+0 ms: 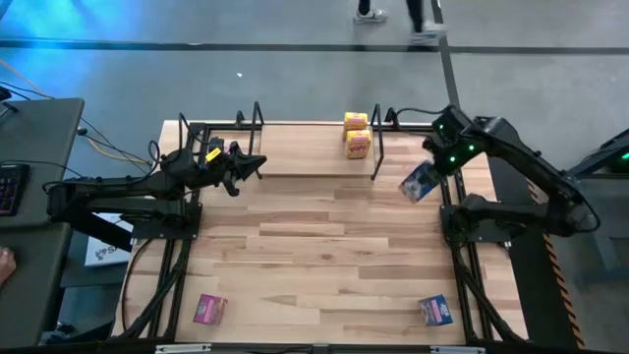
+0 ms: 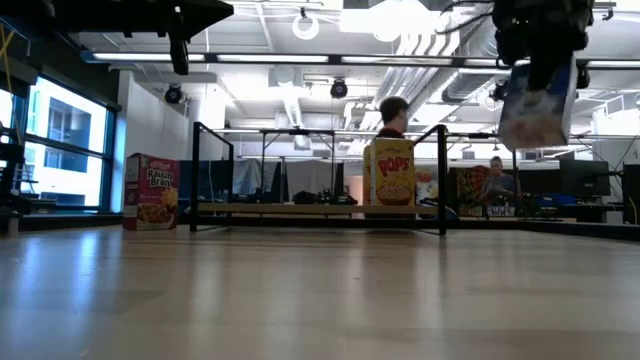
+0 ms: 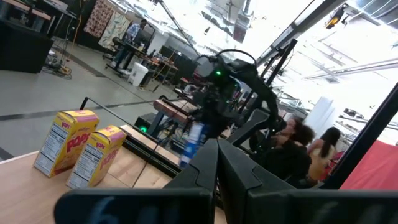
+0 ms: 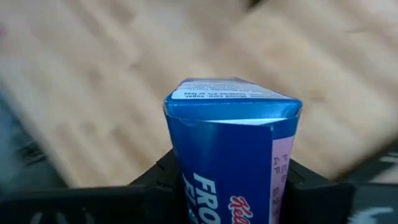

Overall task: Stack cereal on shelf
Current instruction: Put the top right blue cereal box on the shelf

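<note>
The right pincer (image 1: pixel 425 177) pinches a blue cereal box (image 1: pixel 420 181) in the air just beside the shelf's (image 1: pixel 295 162) right end frame, so the shelf board lies to its left, farther from this arm. Two yellow Pops boxes (image 1: pixel 357 135) already stand side by side on the shelf. The left pincer (image 1: pixel 254 164) waits pressed together over the shelf's left end.

Wood table (image 1: pixel 324 246): shelf (image 1: pixel 305 162), scattered cereal boxes (image 1: pixel 209 309).
</note>
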